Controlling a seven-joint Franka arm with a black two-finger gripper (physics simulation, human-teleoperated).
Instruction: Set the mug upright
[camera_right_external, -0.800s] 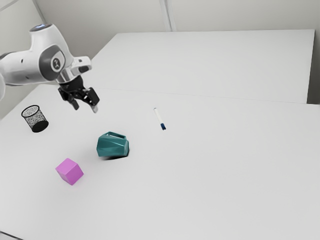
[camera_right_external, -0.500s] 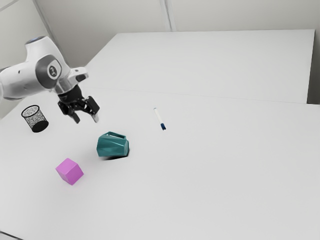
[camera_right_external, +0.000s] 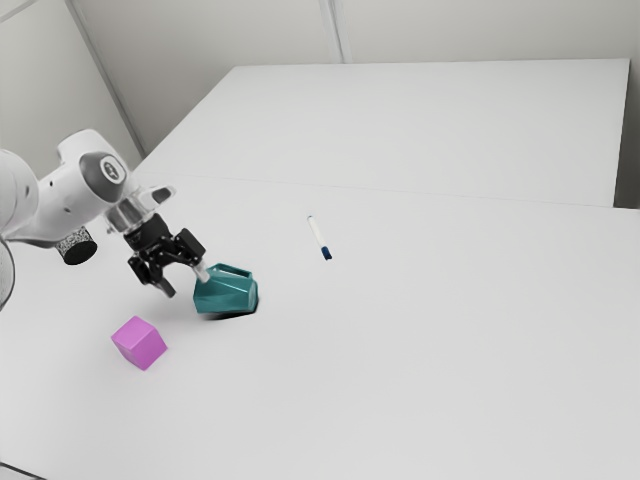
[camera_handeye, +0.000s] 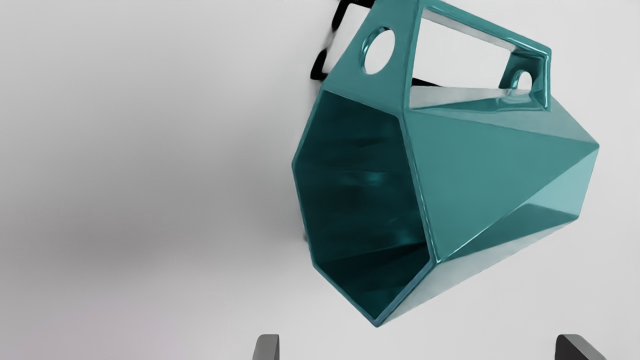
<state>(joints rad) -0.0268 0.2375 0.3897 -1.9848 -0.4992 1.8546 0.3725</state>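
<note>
Mug (camera_right_external: 226, 292) on its side, jaws spread

Teal, glossy, faceted body lies on the white table (camera_right_external: 430, 350). Angular handle on its upper side in the exterior view. Wrist view: open mouth and dark interior visible; handle on the side away from the fingertips.

Black two-finger gripper (camera_right_external: 185, 281) at the mug's end toward the exterior view's left. Jaws wide apart, nothing pinched. One fingertip lies right by the mug; contact cannot be told.

Pink cube (camera_right_external: 140, 343) near the mug, nearer the exterior camera. White marker with blue cap (camera_right_external: 319, 238) lies toward the exterior view's right. Black mesh cup (camera_right_external: 77, 247) farther out, partly hidden behind the white arm (camera_right_external: 80, 197).
</note>
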